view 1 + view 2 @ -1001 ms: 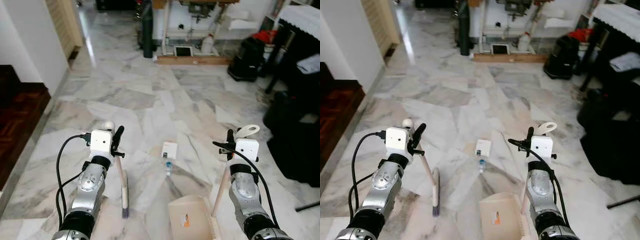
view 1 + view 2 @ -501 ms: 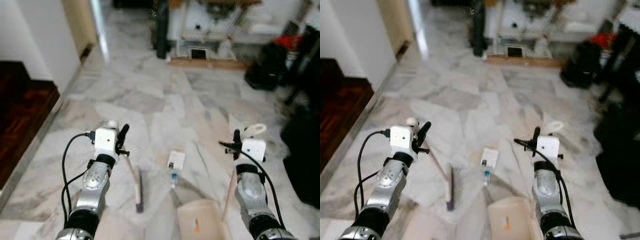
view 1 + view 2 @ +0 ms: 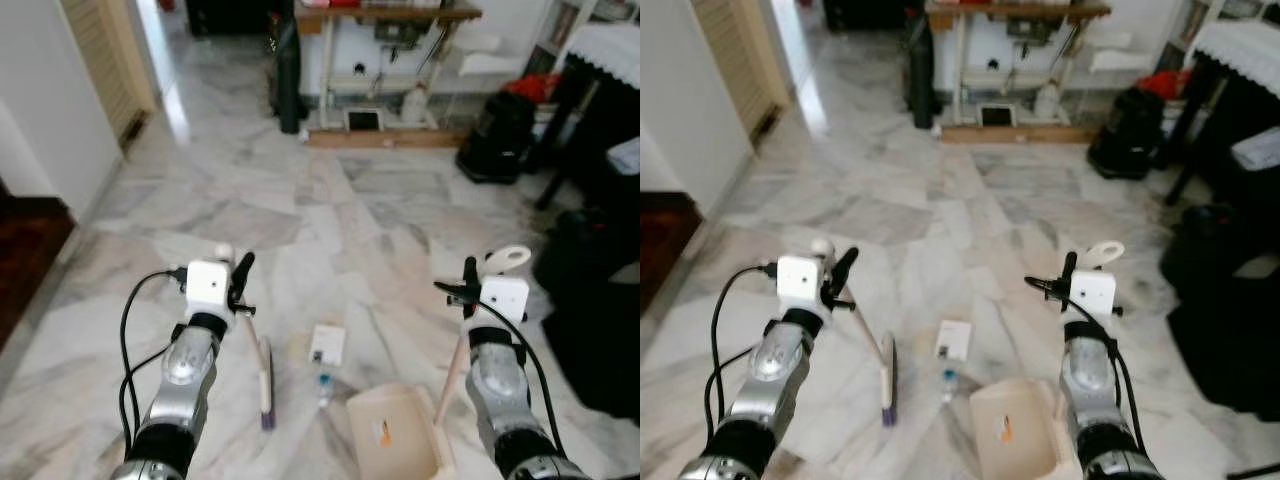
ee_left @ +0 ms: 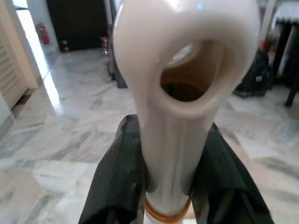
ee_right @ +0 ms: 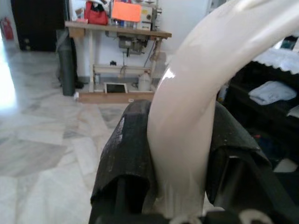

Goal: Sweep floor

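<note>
- The left claw [image 3: 240, 287] is clamped on the cream handle of the broom [image 3: 262, 372]; in the left wrist view its black fingers [image 4: 119, 177] press on both sides of the handle just under the hanging loop.
- From that claw the handle slants down and forward, and the brush head rests on the marble floor [image 3: 330, 215] just ahead of and below it, bristles pointing down.
- The right claw [image 3: 468, 287] is closed on the upright handle of the dustpan [image 3: 395, 430]; its fingers [image 5: 126, 154] grip both sides of the curved cream handle.
- The pan sits flat on the floor below the right claw and a little inward, its mouth towards the debris.
- Between the two claws, and slightly ahead of them, lie a small white card or packet [image 3: 327, 343] and, just behind it, a tiny bottle-like item [image 3: 323, 384]. Both lie beside the brush head, on the side towards the pan.
- Judged step: both tools are in hand and lined up on the litter, so the sweep itself is about to start; nothing is in the pan yet.
- The next move probably calls for the left claw to draw the brush sideways towards the right claw, pushing both pieces into the pan's mouth while the right claw keeps the lip pressed to the floor.
- The bottle may roll past the pan.
</note>
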{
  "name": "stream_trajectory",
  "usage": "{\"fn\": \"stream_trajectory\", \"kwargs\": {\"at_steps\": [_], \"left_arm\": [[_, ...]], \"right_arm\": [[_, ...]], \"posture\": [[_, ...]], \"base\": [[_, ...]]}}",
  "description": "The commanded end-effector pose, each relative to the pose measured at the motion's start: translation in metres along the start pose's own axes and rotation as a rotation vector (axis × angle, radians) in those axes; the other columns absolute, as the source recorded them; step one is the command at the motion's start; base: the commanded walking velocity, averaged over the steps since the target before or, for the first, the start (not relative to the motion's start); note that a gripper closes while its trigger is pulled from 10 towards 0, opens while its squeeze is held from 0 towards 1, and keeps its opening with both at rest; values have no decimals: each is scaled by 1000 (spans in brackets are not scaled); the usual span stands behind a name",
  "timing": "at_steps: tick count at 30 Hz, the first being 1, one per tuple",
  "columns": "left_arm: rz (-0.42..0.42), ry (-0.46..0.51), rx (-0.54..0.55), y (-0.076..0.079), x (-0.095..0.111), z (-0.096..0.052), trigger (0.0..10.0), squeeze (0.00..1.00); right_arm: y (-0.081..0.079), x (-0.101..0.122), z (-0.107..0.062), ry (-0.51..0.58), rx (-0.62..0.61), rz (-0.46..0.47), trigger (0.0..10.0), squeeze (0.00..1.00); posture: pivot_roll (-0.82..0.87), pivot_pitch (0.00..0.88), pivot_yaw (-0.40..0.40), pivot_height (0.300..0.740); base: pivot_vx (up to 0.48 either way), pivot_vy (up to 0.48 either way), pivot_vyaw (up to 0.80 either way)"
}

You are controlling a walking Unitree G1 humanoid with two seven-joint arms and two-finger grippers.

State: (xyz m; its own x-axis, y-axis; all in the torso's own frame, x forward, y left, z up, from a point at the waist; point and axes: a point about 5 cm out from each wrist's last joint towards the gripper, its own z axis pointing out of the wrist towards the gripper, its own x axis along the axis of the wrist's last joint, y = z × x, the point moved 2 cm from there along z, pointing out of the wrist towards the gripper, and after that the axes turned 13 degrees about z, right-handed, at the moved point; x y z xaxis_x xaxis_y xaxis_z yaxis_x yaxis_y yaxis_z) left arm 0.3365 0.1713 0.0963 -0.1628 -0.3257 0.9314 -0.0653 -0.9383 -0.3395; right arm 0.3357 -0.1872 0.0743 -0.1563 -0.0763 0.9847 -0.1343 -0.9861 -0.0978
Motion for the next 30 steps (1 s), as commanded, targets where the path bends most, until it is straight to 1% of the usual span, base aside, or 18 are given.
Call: {"fn": "stream_trajectory", "kwargs": {"at_steps": [1,4,16,21,23,25,28,30], "left_arm": [[12,65,0,2,16,7,10000,0],[10,65,0,2,16,8,10000,0],[16,64,0,1,15,8,10000,0],[16,67,3,1,16,8,10000,0],[16,68,4,1,16,8,10000,0],[17,69,7,0,17,8,10000,0],[24,74,24,-2,17,8,10000,0],[25,78,25,-3,19,8,10000,0]], "right_arm": [[10,8,4,33,-37,18,10000,0],[10,9,4,37,-34,13,10000,0],[8,9,4,41,-29,10,10000,0],[6,9,4,42,-1,-20,10000,0],[4,9,4,40,11,-40,10000,0],[4,8,4,38,11,-32,10000,0],[4,6,3,22,1,-5,10000,0],[4,6,3,26,3,-8,10000,0]], "posture": [[8,0,-24,740],[10,0,-26,740],[10,0,-22,740],[9,0,-22,740],[9,0,-22,740],[9,0,-22,740],[9,0,-22,740],[14,0,-25,740]], "base": [[349,0,-800],[349,0,-704],[342,0,0],[334,0,0],[328,0,788],[319,0,788],[0,0,0],[0,0,0]]}}
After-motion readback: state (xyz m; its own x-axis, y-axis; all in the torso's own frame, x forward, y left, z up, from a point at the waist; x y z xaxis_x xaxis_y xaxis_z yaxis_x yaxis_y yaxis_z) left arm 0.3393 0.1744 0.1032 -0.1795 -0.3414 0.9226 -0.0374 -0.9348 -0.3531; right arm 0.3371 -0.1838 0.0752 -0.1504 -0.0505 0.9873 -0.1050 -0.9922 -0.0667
